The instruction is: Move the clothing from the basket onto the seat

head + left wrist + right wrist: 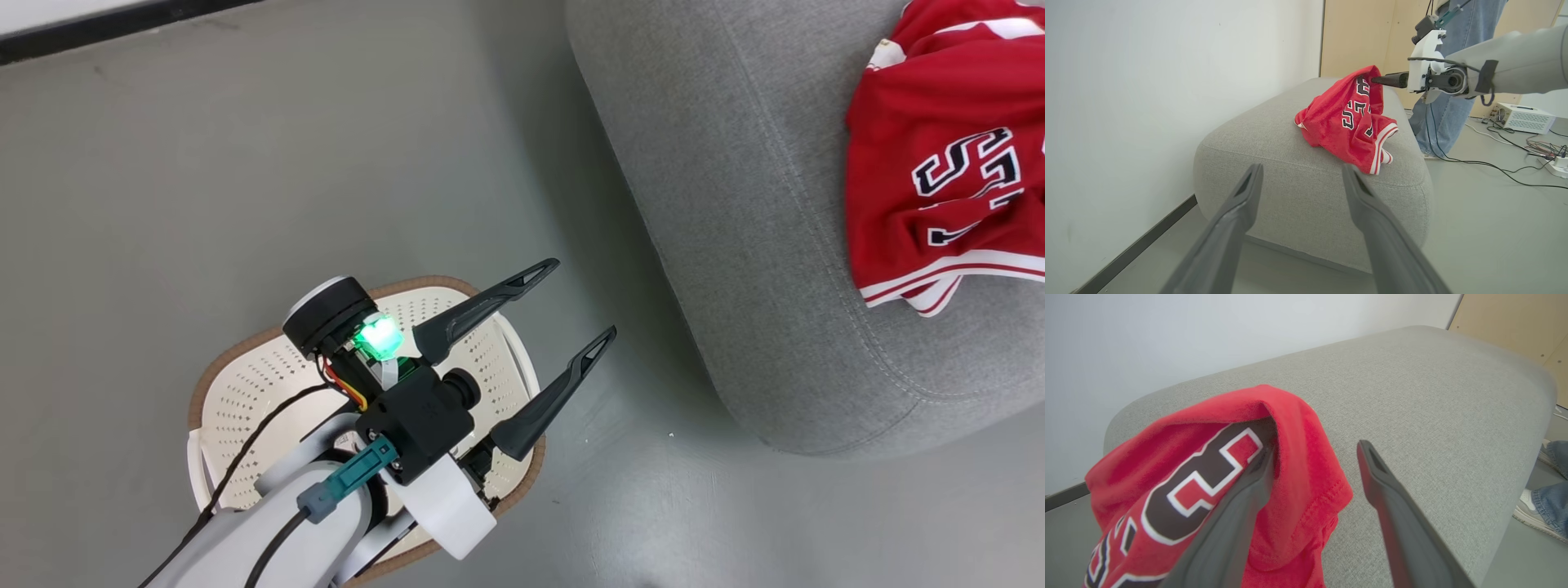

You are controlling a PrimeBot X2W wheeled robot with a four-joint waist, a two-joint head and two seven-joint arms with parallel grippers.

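Observation:
The red jersey (pixel 906 98) with dark white-edged lettering lies heaped on the grey sofa (pixel 735 204); I cannot tell a second garment apart in the heap. My right gripper (pixel 1316 447) is open at the top of the jersey (pixel 1298 428), a fold of which hangs over its left finger; the right finger is free above the sofa (pixel 1433 396). In the left wrist view the right gripper (pixel 1376 80) touches the peak of the jersey (pixel 1339 126). My left gripper (pixel 584 297) hangs open, holding nothing, above the cream basket (pixel 245 392), whose perforated sides show bare around my arm.
The basket stands on the grey floor left of the sofa. A white wall (pixel 1147 81) with a dark skirting runs behind the sofa (pixel 1298 204). A person in jeans (pixel 1453 102) stands beyond it. Cables (pixel 1494 163), a white box (pixel 1523 116) and a power strip lie on the floor.

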